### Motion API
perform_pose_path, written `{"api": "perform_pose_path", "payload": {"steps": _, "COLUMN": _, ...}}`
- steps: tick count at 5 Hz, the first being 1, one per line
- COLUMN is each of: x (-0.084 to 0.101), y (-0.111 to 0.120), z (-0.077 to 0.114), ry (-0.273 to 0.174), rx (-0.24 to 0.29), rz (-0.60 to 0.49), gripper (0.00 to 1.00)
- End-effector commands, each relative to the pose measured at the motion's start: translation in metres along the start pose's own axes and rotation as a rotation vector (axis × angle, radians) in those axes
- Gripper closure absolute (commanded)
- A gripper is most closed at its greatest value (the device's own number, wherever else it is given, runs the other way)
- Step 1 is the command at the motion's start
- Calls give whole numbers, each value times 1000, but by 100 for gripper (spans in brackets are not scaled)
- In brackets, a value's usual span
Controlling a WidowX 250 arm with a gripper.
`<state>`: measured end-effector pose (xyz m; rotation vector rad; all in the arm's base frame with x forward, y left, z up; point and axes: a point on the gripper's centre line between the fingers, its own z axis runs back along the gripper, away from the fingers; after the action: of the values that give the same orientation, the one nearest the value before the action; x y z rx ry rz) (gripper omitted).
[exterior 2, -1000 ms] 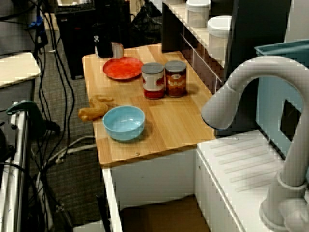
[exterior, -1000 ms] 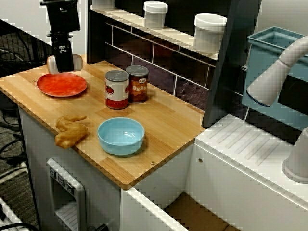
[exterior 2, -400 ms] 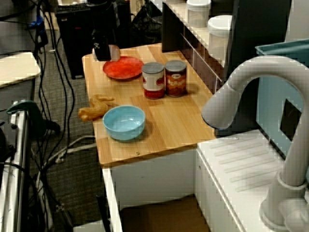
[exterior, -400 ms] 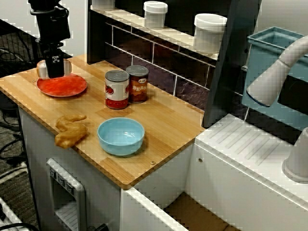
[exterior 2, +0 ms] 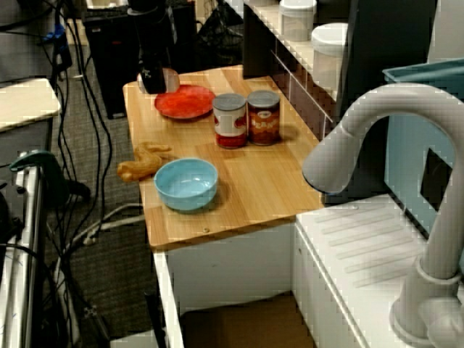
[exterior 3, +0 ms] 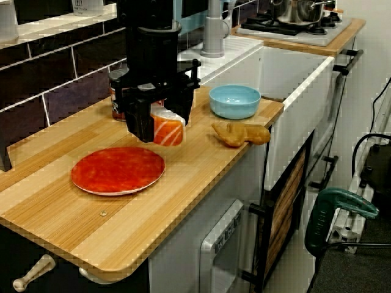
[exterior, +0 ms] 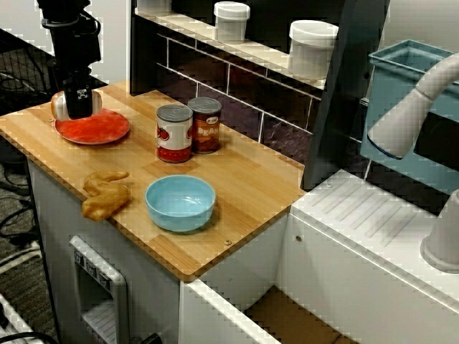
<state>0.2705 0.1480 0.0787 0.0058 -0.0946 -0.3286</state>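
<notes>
My black gripper [exterior 3: 161, 124] is shut on a salmon piece [exterior 3: 170, 130], orange with white stripes. In the view from the counter's end it hangs just above the wood, beside the far-right rim of the red plate [exterior 3: 116, 170]. From the counter's front, the gripper [exterior: 77, 104] stands at the plate's [exterior: 93, 127] far-left edge, and the salmon piece [exterior: 59, 106] shows pale at its side. In the view from the sink, the gripper [exterior 2: 151, 78] and the salmon piece [exterior 2: 171, 78] sit behind the plate [exterior 2: 184, 102]. Nothing lies on the plate.
Two cans [exterior: 174, 133] [exterior: 205, 125] stand side by side mid-counter. A blue bowl [exterior: 181, 202] and a golden pastry-like piece [exterior: 105, 193] lie near the front edge. White jars [exterior: 311, 48] sit on the back shelf. A grey faucet [exterior 2: 377, 130] and white sink lie beyond.
The gripper, still holding the salmon piece, has shifted left along the back of the red plate toward the counter's end and sunk slightly. Nothing else moved.
</notes>
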Motion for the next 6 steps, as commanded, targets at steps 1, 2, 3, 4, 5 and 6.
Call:
{"api": "perform_pose_path", "payload": {"steps": 1, "x": -3, "y": 17, "z": 12, "ry": -68, "rx": 139, "rz": 218, "gripper": 100}}
{"api": "perform_pose_path", "payload": {"steps": 2, "x": -4, "y": 16, "z": 7, "ry": -64, "rx": 146, "rz": 247, "gripper": 100}}
{"api": "perform_pose_path", "payload": {"steps": 3, "x": -3, "y": 17, "z": 1, "ry": -59, "rx": 148, "rz": 263, "gripper": 100}}
{"api": "perform_pose_path", "payload": {"steps": 4, "x": 0, "y": 19, "z": -1, "ry": -58, "rx": 148, "rz": 277, "gripper": 100}}
{"api": "perform_pose_path", "payload": {"steps": 5, "x": 7, "y": 21, "z": 0, "ry": -59, "rx": 140, "rz": 281, "gripper": 100}}
{"api": "perform_pose_path", "payload": {"steps": 6, "x": 15, "y": 29, "z": -3, "ry": -52, "rx": 151, "rz": 299, "gripper": 100}}
